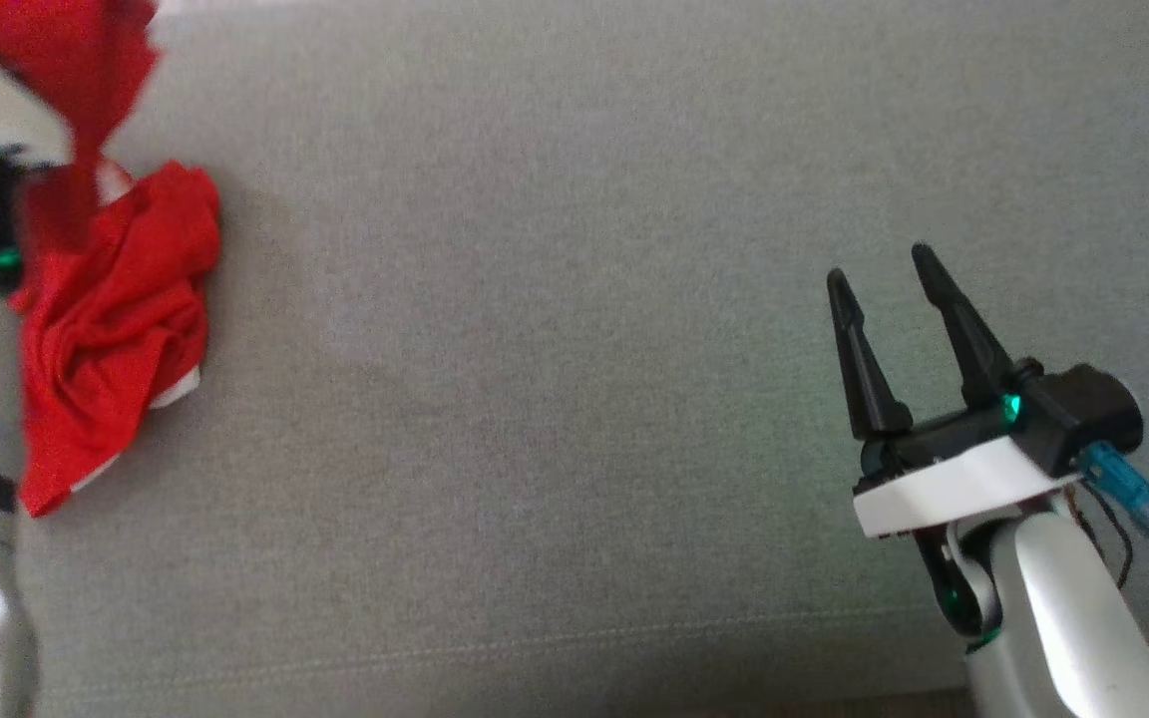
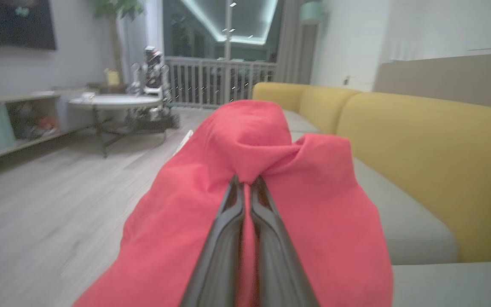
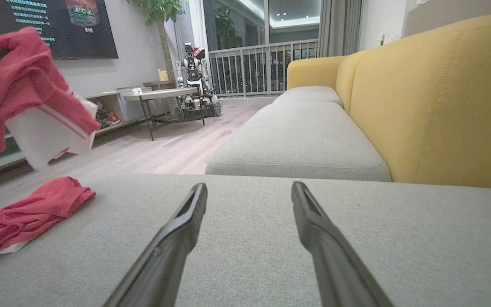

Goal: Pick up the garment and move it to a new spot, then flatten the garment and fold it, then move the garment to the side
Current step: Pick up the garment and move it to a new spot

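The red garment (image 1: 111, 329), white on its inside, lies partly crumpled on the grey sofa cushion (image 1: 555, 349) at the far left. Another part of it is lifted up at the top left. My left gripper (image 2: 245, 182) is shut on a raised fold of the red garment (image 2: 271, 170), and the cloth hangs from the fingertips. In the right wrist view the lifted red and white cloth (image 3: 28, 98) hangs above the heap on the cushion (image 3: 28, 213). My right gripper (image 1: 879, 267) stands open at the right, low over the cushion and far from the garment, with nothing between its fingers (image 3: 188, 221).
The sofa's yellow backrest (image 3: 441, 98) runs along the right in the wrist views. Wooden floor (image 3: 164, 149), a round table (image 3: 160, 94), a small robot figure (image 3: 194, 76) and a railing lie beyond the cushion's edge. A seam crosses the cushion's near side (image 1: 535, 648).
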Controlling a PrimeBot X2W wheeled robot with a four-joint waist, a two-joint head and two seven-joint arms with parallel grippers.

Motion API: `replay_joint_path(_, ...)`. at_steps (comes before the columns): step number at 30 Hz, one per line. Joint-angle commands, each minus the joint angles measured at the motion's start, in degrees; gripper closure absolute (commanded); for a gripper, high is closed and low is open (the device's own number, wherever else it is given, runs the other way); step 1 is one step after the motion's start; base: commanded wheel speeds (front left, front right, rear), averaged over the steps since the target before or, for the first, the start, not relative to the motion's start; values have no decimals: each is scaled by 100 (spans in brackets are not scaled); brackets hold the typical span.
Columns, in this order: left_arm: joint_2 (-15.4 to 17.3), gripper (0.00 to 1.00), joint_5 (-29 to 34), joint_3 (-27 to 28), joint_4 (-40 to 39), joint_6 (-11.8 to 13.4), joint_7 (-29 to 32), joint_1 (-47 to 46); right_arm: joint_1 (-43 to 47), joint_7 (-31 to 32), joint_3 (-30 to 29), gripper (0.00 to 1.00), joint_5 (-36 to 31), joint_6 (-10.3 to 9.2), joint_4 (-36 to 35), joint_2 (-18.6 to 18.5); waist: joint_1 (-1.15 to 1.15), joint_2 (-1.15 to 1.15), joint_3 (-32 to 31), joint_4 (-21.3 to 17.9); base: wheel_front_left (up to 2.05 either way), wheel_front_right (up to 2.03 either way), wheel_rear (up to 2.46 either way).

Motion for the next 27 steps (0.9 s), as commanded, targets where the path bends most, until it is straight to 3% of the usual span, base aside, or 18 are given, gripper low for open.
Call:
replay_joint_path(1, 164, 100, 79, -72, -429, -46, -19, -121, -11, -52, 115, 0, 47, -1, -177, 2, 0, 0, -235, -53, 0, 0, 0)
replay_joint_path(8, -542, 100, -257, -727, -1890, -128, 584, 313, -65, -53, 112, 0, 65, -1, -485, 2, 0, 0, -324, -485, 0, 0, 0)
replay_joint_path(12, -951, 100, -362, -958, -2498, -37, 835, 489, -104, -53, 58, 0, 132, -1, -616, 2, 0, 0, -250, -922, 0, 0, 0)
replay_joint_path(18, -1406, 100, -444, -1232, -2750, 195, 800, 616, -233, -53, 4, 0, 177, -1, -780, 2, 0, 0, -47, -1547, 0, 0, 0)
replay_joint_path(24, -1572, 100, -433, -1695, -2065, 491, 345, 972, -327, -53, -31, 0, 273, -1, -879, 2, 0, 0, 119, -2092, 0, 0, 0)
replay_joint_path(25, -1579, 23, -412, -1777, -1889, 520, 293, 1016, -329, -53, -27, 0, 282, -1, -887, 2, 0, 0, 134, -2129, 0, 0, 0)
replay_joint_path(26, -1583, 0, -361, -1869, -1712, 543, 240, 1044, -327, -53, -30, 0, 285, -1, -891, 2, 0, 0, 142, -2149, 0, 0, 0)
replay_joint_path(27, -1584, 0, -265, -1958, -1555, 571, 165, 1055, -322, -53, -32, 0, 286, -1, -892, 2, 0, 0, 139, -2159, 0, 0, 0)
